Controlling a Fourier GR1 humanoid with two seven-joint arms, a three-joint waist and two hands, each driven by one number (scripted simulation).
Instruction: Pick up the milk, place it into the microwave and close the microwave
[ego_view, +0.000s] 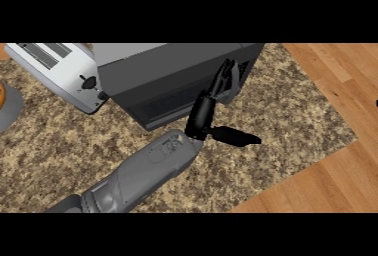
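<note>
The dark grey microwave (173, 75) stands at the top middle of the speckled counter (74, 145); its box looks shut from here, and no milk shows anywhere. My left hand (201, 114) reaches up from the lower left. Its straight fingers (224, 77) lie against the microwave's right-hand corner, and the thumb (235, 136) sticks out to the right over the counter. The hand is open and holds nothing. My right hand is out of the picture.
A white toaster (63, 70) stands just left of the microwave. A grey dish with something orange on it (7, 107) is cut off by the left edge. The counter ends at the right, where the wooden floor (332, 150) begins.
</note>
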